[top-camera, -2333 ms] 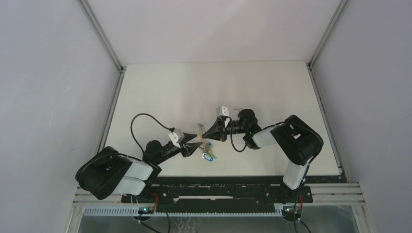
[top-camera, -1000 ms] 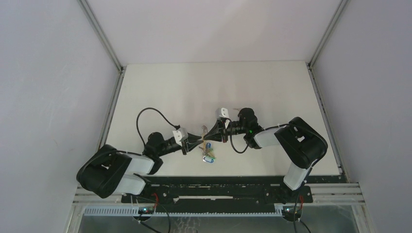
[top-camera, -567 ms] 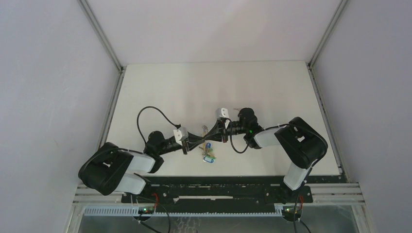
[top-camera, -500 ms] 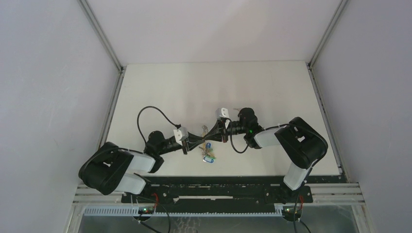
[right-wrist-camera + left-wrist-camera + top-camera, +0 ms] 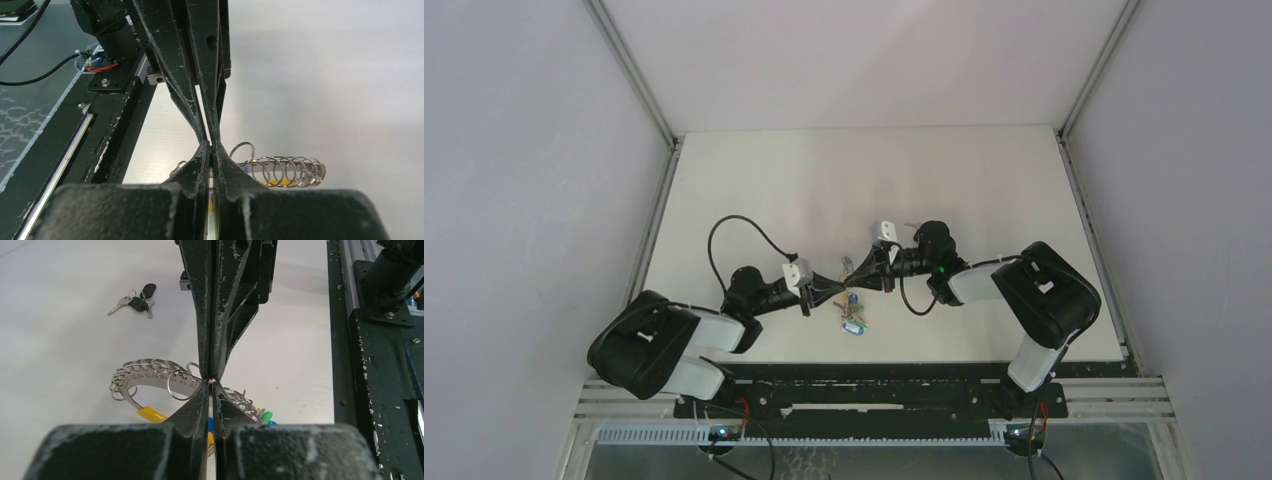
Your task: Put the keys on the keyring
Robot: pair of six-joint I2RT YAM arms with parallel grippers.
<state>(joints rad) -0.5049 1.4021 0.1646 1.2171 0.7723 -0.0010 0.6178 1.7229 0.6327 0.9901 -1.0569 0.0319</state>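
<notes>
Pinches keyring (image 5: 150,377) tip to tip over table (image 5: 924,180), right gripper (image 5: 210,145) shut on it and left gripper (image 5: 210,382) narrowed onto same spot, beside hanging keys (image 5: 151,414); risks wrenching it loose through any uneven pull.

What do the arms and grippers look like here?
Both arms are alike: the left arm and right arm have bulky black joint housings and white link covers. A black cable loops along the left one; a green light glows on the right. The left gripper and right gripper have black tapering fingers, scuffed pale.
</notes>
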